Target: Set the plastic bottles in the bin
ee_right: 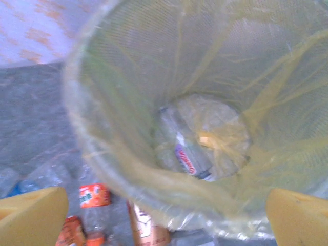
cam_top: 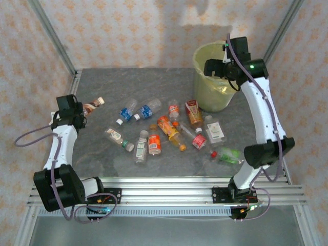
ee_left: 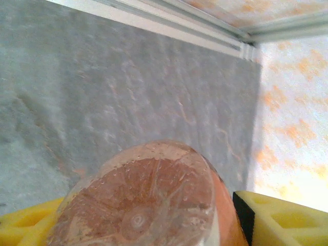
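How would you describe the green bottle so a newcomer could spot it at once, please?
Start at the yellow-green bin at the far right of the table and come toward the near edge. The green bottle lies on its side beside the right arm. It sits apart, and no other bottle is green.
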### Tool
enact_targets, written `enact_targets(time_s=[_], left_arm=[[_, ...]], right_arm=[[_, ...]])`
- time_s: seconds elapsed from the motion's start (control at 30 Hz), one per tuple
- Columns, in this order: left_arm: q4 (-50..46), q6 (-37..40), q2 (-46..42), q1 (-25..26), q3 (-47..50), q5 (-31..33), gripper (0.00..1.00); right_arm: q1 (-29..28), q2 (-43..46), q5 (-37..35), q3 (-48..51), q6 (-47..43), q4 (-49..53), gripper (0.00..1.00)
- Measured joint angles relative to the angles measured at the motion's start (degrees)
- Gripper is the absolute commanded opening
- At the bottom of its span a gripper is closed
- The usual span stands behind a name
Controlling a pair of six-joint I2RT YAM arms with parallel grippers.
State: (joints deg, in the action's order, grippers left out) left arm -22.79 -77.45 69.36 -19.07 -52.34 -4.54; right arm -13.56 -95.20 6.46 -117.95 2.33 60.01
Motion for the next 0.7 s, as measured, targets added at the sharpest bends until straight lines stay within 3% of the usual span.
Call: enact_targets(time_s=[0.3,0.47,0.7], left_arm=[[0.0,6.1,-0.7,12.3,-7.7,-7.2,0.48],[0.5,10.7,3.3,19.9,-16.7,-10.6,0.48],[0.8,21.0,12.0,27.8,-29.3,-17.1,0.50]], right_arm=[[-2.5,13.8,16.3,18.8,7.0,-15.3,0.99],[-6.3,14.6,24.9,23.1,9.3,-21.1,0.99],[-13.0,12.3,31.2,23.7,8.9,-24.2,0.99]])
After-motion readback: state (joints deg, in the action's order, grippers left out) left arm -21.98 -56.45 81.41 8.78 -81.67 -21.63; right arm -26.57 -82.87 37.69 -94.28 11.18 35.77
